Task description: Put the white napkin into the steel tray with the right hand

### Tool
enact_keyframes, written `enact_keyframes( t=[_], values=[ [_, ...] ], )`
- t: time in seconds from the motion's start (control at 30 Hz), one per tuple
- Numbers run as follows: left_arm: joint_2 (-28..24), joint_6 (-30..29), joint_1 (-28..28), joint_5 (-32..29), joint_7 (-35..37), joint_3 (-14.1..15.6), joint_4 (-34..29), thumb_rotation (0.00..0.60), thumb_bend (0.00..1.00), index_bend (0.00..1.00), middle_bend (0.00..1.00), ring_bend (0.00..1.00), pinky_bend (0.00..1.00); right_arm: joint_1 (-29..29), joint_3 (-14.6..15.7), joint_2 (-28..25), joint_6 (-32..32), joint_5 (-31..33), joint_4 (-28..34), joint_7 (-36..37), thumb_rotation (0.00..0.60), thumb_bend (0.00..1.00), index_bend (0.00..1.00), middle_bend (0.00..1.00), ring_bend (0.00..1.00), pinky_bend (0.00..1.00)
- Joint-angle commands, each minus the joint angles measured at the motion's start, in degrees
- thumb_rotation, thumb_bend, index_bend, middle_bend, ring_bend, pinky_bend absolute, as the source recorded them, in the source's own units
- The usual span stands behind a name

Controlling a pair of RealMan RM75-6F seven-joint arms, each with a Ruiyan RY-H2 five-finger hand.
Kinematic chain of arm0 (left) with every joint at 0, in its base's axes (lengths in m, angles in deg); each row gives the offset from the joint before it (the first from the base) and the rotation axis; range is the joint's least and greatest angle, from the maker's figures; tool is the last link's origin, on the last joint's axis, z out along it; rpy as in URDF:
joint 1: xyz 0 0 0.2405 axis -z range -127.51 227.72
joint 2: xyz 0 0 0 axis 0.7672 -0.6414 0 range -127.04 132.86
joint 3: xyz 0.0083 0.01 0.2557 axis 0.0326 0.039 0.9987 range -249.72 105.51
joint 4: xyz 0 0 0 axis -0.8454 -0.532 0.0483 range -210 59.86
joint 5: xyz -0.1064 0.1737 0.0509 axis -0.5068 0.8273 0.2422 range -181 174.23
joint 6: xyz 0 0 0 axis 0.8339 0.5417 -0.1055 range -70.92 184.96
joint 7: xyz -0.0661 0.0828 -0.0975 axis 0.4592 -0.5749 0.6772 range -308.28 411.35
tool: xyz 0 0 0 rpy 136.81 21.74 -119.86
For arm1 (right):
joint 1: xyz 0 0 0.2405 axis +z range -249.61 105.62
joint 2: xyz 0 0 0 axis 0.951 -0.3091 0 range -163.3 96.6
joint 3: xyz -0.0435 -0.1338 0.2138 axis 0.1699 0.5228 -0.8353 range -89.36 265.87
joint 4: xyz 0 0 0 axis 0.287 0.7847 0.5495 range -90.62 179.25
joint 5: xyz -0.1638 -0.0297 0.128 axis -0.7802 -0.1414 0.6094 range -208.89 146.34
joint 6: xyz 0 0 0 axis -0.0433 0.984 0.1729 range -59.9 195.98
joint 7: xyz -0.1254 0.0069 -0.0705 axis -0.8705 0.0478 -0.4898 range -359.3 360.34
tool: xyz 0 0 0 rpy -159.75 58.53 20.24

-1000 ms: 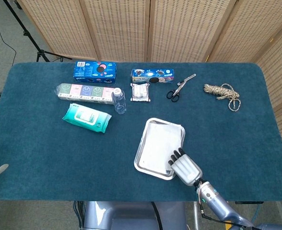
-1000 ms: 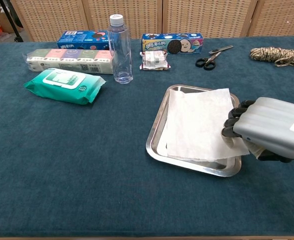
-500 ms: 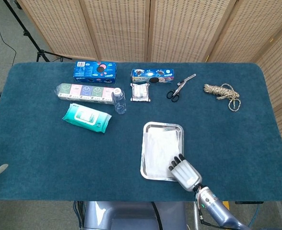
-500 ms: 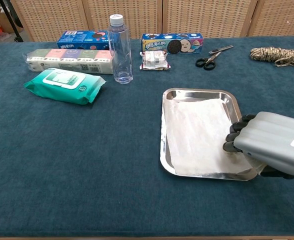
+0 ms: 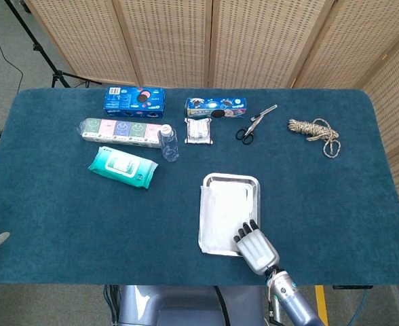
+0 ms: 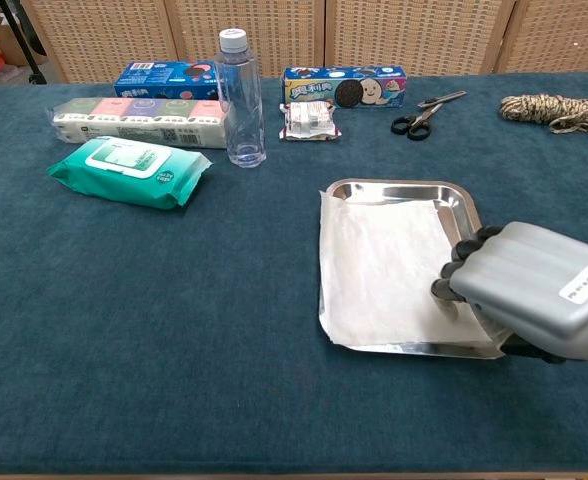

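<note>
The white napkin is pinned beneath the right hand, its length running away from the fingertips across the steel tray; whether it is gripped cannot be told

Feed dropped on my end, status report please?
Right robot hand fingertips on white napkin, grip unclear. Napkin lies in steel tray, left edge over the rim. Left robot hand barely in view. Nothing blocking.

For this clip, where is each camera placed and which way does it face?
Head view: high above the near edge, looking steeply down on the whole table; right hand and forearm show.
Chest view: low at the near edge, looking across toward the screens; only the right hand shows.
Shared: steel tray, white napkin, right hand.
</note>
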State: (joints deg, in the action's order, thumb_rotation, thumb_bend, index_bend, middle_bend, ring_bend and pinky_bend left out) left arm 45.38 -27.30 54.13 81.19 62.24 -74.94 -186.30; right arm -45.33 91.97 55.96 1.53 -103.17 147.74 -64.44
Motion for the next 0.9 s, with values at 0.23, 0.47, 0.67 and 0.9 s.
enact_keyframes(
  t=[0.23, 0.47, 0.67, 0.9],
  values=[
    [0.05, 0.07, 0.04, 0.01, -0.25, 0.02, -0.07, 0.6, 0.0, 0.0, 0.0, 0.0, 0.0, 0.15, -0.99, -0.41, -1.98, -3.05, 2.99, 2.3, 0.6, 1.0, 0.4, 0.37, 0.24, 0.22],
    [0.26, 0.1, 0.08, 0.02, -1.05, 0.07, -0.29, 0.6, 0.0, 0.0, 0.0, 0.0, 0.0, 2.62, -3.71, -0.2, 0.22, -4.8, 2.96, 6.59, 0.6, 1.0, 0.4, 0.37, 0.23, 0.18],
    [0.55, 0.12, 0.13, -0.23, -2.06, 0.02, -0.57, 0.6, 0.0, 0.0, 0.0, 0.0, 0.0, 8.43, -9.89, 0.9, 6.16, -1.4, 0.78, 8.8, 0.6, 1.0, 0.4, 0.37, 0.23, 0.17],
    [0.64, 0.78, 0.51, -1.63, -2.19, -0.41, -0.53, 0.6, 0.0, 0.0, 0.0, 0.0, 0.0, 13.6, -11.93, 2.24, 10.24, -0.76, -3.9, 8.14, 0.6, 1.0, 0.4, 0.36, 0.23, 0.17]
  ],
)
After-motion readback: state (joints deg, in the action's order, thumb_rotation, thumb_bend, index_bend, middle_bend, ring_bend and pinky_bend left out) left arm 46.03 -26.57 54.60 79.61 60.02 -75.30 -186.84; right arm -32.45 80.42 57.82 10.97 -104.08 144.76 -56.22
